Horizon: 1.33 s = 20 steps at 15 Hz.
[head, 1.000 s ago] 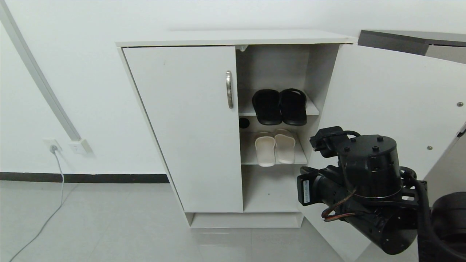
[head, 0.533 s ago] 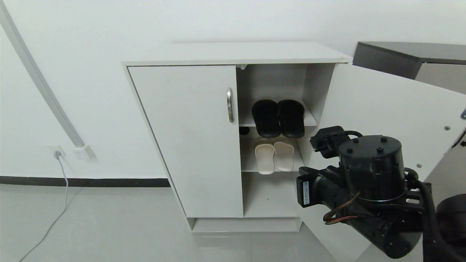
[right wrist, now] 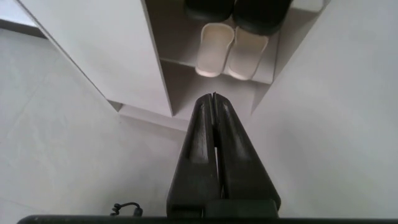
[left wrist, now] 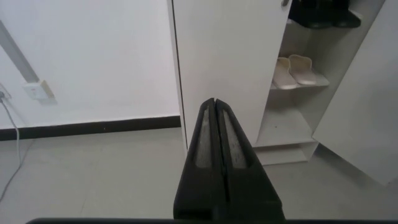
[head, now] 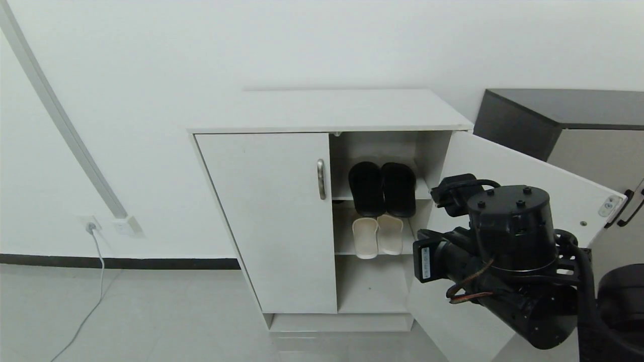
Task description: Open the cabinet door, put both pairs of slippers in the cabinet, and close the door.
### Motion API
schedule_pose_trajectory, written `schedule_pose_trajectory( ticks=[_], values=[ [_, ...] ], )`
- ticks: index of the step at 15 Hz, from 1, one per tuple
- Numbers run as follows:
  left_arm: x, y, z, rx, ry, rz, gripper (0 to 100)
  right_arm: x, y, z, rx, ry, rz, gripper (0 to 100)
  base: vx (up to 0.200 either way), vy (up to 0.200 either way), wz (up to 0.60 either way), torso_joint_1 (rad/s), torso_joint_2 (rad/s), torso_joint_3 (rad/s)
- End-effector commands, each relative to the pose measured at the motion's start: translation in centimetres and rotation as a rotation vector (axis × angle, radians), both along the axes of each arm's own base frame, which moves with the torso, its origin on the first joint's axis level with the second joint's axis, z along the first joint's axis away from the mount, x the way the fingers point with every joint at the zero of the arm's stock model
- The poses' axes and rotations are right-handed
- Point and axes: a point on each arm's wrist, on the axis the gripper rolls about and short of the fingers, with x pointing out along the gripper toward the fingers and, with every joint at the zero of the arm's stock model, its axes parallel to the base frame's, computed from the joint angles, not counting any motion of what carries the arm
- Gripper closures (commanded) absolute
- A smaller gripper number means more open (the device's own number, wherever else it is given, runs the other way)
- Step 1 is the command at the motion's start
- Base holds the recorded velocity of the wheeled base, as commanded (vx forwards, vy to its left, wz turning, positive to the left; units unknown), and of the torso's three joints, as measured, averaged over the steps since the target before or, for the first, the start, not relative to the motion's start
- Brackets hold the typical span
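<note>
View has backed off cabinet on grey floor; left pincer, right pincer clenched.

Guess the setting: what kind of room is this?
Probably a home-style entryway, or a lab mock-up of one: white shoe cabinet holding black slippers and beige slippers, tiled floor, wall socket.

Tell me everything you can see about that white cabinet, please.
The cabinet is a low, white, matte unit that looks like laminated board. It stands upright on the grey floor against the white wall. Its left door is shut and carries a vertical metal handle; its right door is swung wide open. Inside, a black pair of slippers sits on the upper shelf and a cream pair on the shelf below.
</note>
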Motion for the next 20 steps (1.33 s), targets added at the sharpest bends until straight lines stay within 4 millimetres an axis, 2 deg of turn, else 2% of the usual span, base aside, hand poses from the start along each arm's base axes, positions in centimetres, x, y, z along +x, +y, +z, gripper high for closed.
schedule_pose_trajectory(
  ticks=[1, 16, 20],
  values=[
    [0.00, 0.00, 0.00, 0.000, 0.000, 0.000, 100, 0.00, -0.05, 0.02, 0.000, 0.000, 0.000, 100, 0.000, 0.000, 0.00, 0.159, -0.47, -0.334],
    [0.00, 0.00, 0.02, -0.002, -0.002, 0.000, 100, -0.18, -0.44, 0.01, 0.002, 0.004, 0.005, 100, 0.000, 0.000, 0.00, 0.204, -0.51, -0.313],
    [0.00, 0.00, 0.00, 0.003, 0.000, 0.000, 100, -0.20, -0.51, -0.03, -0.003, 0.004, 0.008, 100, 0.000, 0.000, 0.00, 0.063, -0.13, -0.072]
  ],
)
